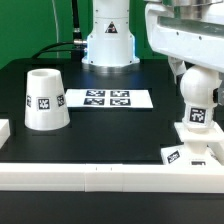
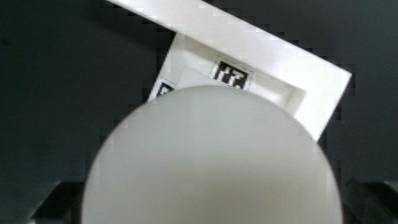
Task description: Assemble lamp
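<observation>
The round-topped white bulb [image 1: 197, 105] stands upright on the low square base block [image 1: 176, 154] at the exterior view's right, by the front rail. My gripper [image 1: 196, 80] comes down from above and is open around the bulb's top. In the wrist view the bulb [image 2: 214, 150] fills the space between my fingers; the gripper [image 2: 214, 212] shows only as dark edges at both sides. The base block [image 2: 267, 75] with its tag lies beneath it. The tapered shade [image 1: 45, 100] stands mouth down at the exterior view's left, apart from my gripper.
The marker board [image 1: 108, 99] lies flat in the middle of the black table. The long white rail [image 1: 100, 176] runs along the front edge, with a short piece [image 1: 4, 130] at the left. The arm's white pedestal [image 1: 108, 40] stands at the back.
</observation>
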Motion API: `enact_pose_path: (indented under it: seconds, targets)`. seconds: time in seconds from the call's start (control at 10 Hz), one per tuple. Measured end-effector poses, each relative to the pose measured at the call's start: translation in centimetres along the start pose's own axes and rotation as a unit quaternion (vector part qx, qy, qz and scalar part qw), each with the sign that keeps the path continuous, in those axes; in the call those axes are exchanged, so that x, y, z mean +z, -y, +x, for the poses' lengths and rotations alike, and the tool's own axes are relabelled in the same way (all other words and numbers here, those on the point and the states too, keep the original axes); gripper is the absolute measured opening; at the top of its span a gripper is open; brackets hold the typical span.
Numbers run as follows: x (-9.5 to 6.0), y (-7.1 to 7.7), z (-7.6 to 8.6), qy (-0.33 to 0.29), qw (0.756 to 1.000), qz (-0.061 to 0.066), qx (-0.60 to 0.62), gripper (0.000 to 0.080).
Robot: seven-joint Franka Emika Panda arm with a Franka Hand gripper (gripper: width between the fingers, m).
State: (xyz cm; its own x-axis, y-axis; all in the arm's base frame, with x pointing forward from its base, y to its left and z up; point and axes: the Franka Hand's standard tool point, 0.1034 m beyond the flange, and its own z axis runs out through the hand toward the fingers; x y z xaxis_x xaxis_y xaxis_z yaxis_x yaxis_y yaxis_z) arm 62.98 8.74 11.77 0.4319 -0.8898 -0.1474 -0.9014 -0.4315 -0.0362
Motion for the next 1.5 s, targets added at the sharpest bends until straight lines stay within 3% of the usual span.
enact_pose_path:
  seconds: [0.1,0.4,0.8,1.0,1.5]
  targets:
    - [-0.3,-0.1,-0.2,0.006,0.999,-0.009,-0.035,0.0696]
    - [-0.2,0.2,-0.3,0.002,0.984,-0.002,-0.177,0.0698]
    - [-0.2,0.2,-0.3,0.002,0.954,-0.001,-0.299,0.0698]
    - [-0.2,0.2,-0.3,0.002,0.925,-0.001,-0.38,0.0698]
    - [0.0,0.4,-1.3,-0.016,0.814,-0.031,-0.579,0.0698]
